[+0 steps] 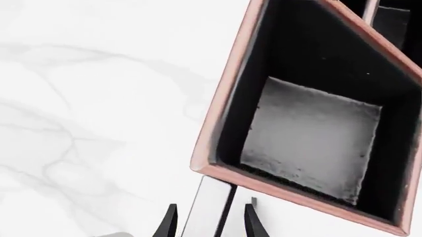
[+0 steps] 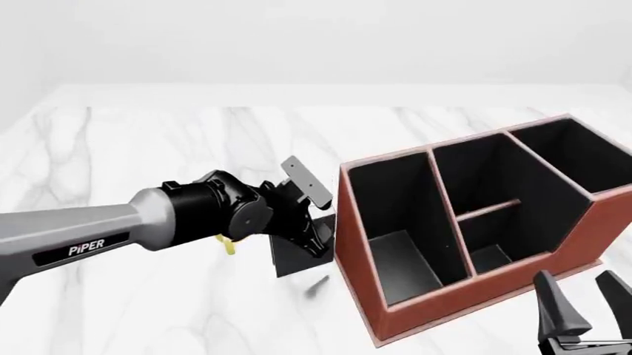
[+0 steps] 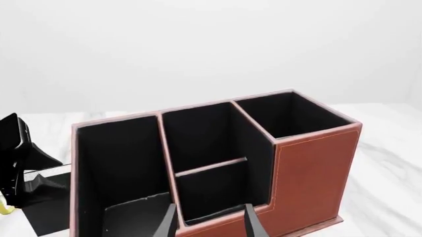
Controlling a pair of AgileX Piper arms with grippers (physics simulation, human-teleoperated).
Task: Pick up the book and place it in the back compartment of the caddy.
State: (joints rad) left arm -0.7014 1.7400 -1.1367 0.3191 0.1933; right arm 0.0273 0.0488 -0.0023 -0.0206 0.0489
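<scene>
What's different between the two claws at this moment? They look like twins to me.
The left gripper is open around the book; the right gripper holds nothing, its jaws apart. The left gripper is next to the caddy's left end wall, beside the wide end cell; the right gripper is off the caddy's near right corner. Both are black, two-fingered grippers.

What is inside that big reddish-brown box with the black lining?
The reddish-brown caddy shows only bare black lining in the cells whose floors are visible. The tall end cell's floor is hidden by its walls.
</scene>
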